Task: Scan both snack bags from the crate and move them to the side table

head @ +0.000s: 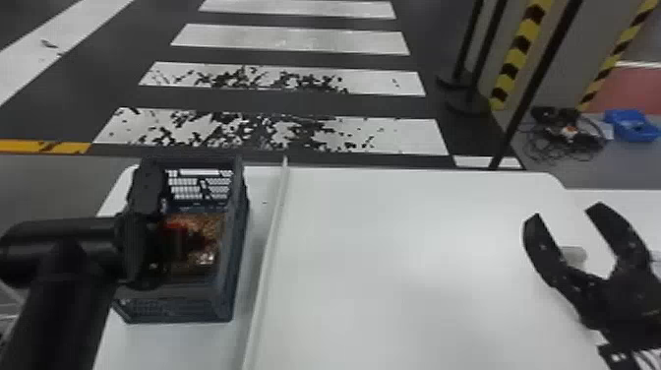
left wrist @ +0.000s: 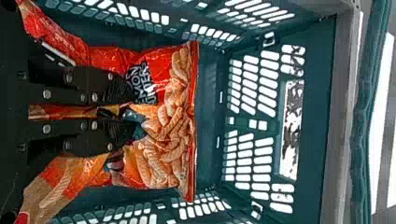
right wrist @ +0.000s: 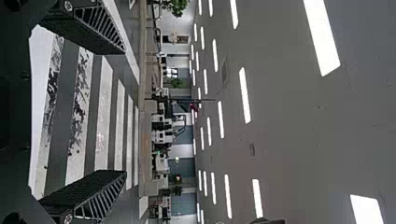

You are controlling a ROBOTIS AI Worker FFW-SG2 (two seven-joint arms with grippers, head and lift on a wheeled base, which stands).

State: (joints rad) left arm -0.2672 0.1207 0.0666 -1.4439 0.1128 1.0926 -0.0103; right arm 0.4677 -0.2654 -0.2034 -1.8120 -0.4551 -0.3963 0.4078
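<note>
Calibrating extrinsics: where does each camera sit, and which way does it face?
Head: on the head, facing forward and down at the white rectangular table and dark perforated plastic crate; left arm and right gripper show.
Left wrist: facing into the crate at glossy red-orange snack packaging; left gripper shows.
Right wrist: facing across the room, ceiling lights included; right gripper's open jaws show.
Shared: head/left wrist, crate and packaging; head/right wrist, white-striped dark floor.

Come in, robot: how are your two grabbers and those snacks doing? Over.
Left gripper down in crate, at snack bag. Right gripper open, empty, beyond crate's right side. Crate walls surround bag; lift carefully.
</note>
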